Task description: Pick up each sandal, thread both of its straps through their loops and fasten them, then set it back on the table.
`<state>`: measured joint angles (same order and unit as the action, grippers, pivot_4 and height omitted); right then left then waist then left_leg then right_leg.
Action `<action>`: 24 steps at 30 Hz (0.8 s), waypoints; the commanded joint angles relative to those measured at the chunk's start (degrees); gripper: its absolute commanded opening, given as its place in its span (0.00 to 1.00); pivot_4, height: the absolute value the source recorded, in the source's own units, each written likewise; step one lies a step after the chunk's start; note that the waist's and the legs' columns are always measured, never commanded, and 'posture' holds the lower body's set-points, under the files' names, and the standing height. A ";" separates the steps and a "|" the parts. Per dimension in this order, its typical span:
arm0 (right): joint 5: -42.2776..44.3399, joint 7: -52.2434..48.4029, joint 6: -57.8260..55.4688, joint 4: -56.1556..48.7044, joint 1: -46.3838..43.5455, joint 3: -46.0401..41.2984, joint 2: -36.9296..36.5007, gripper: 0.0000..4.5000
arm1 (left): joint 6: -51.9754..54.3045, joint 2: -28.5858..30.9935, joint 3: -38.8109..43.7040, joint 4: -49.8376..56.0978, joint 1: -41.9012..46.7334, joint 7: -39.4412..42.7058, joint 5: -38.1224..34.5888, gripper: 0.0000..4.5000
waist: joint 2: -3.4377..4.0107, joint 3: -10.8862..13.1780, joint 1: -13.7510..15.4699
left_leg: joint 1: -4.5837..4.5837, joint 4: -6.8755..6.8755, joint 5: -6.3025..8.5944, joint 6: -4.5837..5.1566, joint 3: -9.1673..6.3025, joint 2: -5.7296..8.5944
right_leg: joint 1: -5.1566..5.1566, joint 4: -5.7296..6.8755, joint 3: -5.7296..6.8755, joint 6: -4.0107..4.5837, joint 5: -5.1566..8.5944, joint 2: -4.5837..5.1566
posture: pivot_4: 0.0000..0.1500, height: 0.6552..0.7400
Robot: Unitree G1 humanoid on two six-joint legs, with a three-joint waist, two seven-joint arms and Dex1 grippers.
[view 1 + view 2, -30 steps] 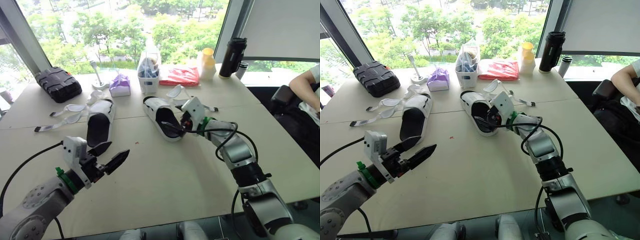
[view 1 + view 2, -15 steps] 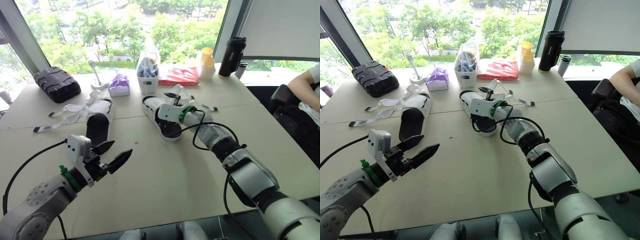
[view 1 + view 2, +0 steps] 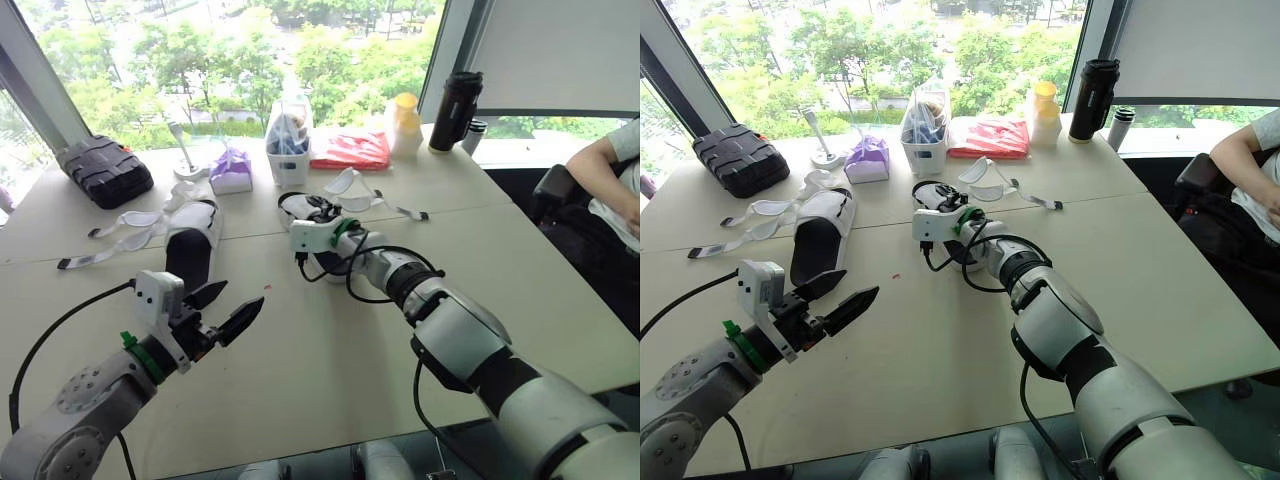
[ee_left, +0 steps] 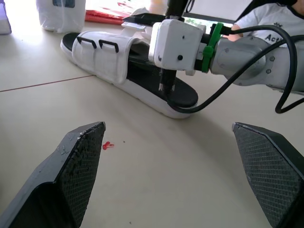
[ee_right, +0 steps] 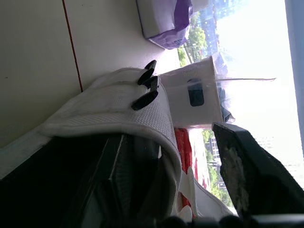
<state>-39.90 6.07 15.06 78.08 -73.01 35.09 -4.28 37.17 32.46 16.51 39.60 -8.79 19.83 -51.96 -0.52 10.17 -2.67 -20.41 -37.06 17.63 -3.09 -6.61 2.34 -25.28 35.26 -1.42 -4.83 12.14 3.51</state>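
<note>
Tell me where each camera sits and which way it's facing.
Left eye view: on the head, looking forward and down over the table; both arms show.
Right eye view: beside it, same scene.
Left wrist view: along the open left hand toward the sandal and right hand.
Right wrist view: along the right hand, fingers straddling the sandal's upper.
Both wrist views share that sandal.

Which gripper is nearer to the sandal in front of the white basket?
Right. The right gripper is at the sandal, reaching into its footbed; the left gripper hovers open above the table, apart from it, closer to the robot.
</note>
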 commanded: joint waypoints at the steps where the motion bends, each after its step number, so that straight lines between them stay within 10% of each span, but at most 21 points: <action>1: -0.59 1.45 -1.00 0.03 -3.57 -0.52 1.46 0.14 | -1.20 -0.32 0.32 2.32 0.22 -0.35 0.50 1.00 | 0.01 0.00 -0.05 | -0.01 0.00 0.00 0.00 0.00 0.00 | -0.01 0.00 0.00 0.00 0.00 0.00 | 1.00 1.00; 3: -0.48 1.37 -1.16 0.16 -3.99 -0.88 1.64 0.01 | -1.24 -0.53 0.22 2.33 0.37 -0.51 0.64 1.00 | 0.01 0.01 -0.06 | -0.01 0.00 0.00 0.00 0.00 0.00 | -0.02 0.00 0.00 0.00 0.00 -0.01 | 1.00 1.00; 15: -6.00 4.70 16.85 -4.91 -3.81 4.49 -5.79 0.01 | -0.97 -1.23 0.43 1.43 1.90 -0.75 0.26 1.00 | 0.06 0.04 0.03 | -0.07 0.01 -0.01 -0.01 0.00 0.02 | -0.07 0.03 0.00 -0.11 -0.07 0.00 | 1.00 1.00; 24: -22.70 16.48 51.84 -38.40 3.93 13.05 -32.92 0.01 | -1.15 0.59 2.88 -3.52 3.53 3.22 0.17 1.00 | 0.04 0.04 0.14 | -0.10 0.02 -0.03 -0.05 0.01 0.08 | -0.08 0.02 -0.04 -0.13 -0.07 0.03 | 1.00 1.00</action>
<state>-60.94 19.21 61.19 47.27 -68.58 49.04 -35.14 36.98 32.47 18.13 36.16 -6.05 22.01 -51.49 -0.48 10.21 -2.54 -20.49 -37.03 17.60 -3.15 -6.60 2.43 -25.35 35.27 -1.46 -4.96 12.07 3.52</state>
